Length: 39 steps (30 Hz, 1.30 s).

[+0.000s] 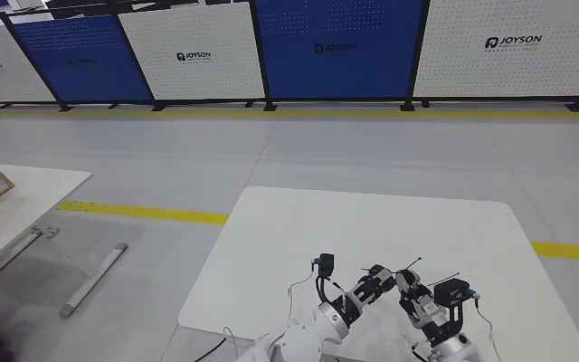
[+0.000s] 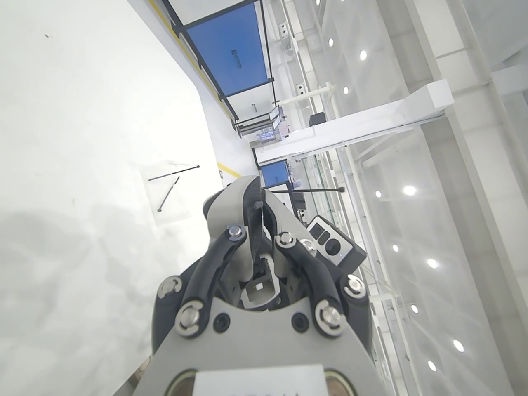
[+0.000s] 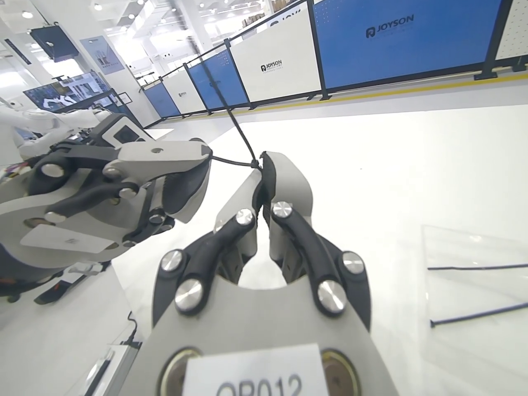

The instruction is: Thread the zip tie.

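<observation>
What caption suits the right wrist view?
Right tool and left tool pinch a zip tie tip to tip; two spare ties lie nearby.

Both your arms reach over the near edge of the surface (image 1: 362, 226). Your left tool (image 2: 258, 195) and your right tool (image 3: 262, 166) are held up above it, tips close together. Each one is pinched tight on the zip tie (image 3: 241, 133).

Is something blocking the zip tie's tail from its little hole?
Nothing visible does. The left hand holds a thin strand, its end right against the zip tie's tail, which the right hand pinches; the tie's head sticks out free. Spare ties lie apart on the table.
</observation>
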### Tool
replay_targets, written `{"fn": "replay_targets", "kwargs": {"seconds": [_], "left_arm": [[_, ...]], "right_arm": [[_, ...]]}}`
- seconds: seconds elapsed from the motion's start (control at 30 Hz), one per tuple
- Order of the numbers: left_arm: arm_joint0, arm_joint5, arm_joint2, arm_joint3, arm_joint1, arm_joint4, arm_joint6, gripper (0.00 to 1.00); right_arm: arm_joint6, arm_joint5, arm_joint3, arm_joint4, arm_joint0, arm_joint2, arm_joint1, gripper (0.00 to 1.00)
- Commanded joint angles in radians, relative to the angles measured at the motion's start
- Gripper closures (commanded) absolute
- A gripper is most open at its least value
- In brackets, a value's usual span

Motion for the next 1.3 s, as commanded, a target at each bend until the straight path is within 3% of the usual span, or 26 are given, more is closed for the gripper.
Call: {"fn": "replay_targets", "kwargs": {"seconds": [0.0, 0.67, 1.27], "left_arm": [[0.000, -0.002, 0.001, 0.001, 0.000, 0.001, 0.000, 1.00], [0.004, -0.074, 0.000, -0.002, -0.004, -0.009, -0.005, 1.00], [0.032, -0.112, -0.017, -0.046, 0.001, 0.003, -0.010, 1.00]], "right_arm": [[0.000, -0.001, 0.002, 0.001, 0.001, 0.000, 0.000, 1.00], [0.013, -0.006, 0.022, -0.019, 0.011, -0.009, -0.002, 1.00], [0.009, -0.022, 0.063, -0.015, 0.020, -0.023, -0.004, 1.00]]}}
